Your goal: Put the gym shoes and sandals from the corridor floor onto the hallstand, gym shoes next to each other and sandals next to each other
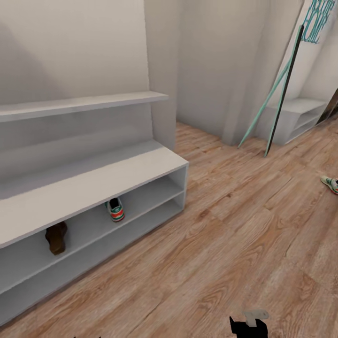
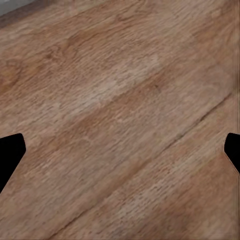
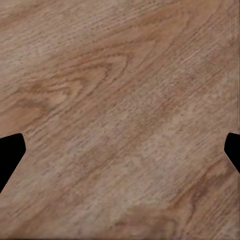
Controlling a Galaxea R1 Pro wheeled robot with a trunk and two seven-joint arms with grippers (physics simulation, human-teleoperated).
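Leaning against the far wall, a dark pole (image 1: 283,89) and teal rods (image 1: 267,104) stand beside a second bench (image 1: 295,119) with teal lettering above. The hallstand (image 1: 89,185) holds one gym shoe (image 1: 115,209) and one sandal (image 1: 57,237) on its upper open shelf, well apart. Another gym shoe (image 1: 330,183) lies on the corridor floor (image 1: 225,234) at the right edge. Both the left gripper (image 2: 120,150) and the right gripper (image 3: 120,150) hang spread wide and empty over bare planks, far from any shoe.
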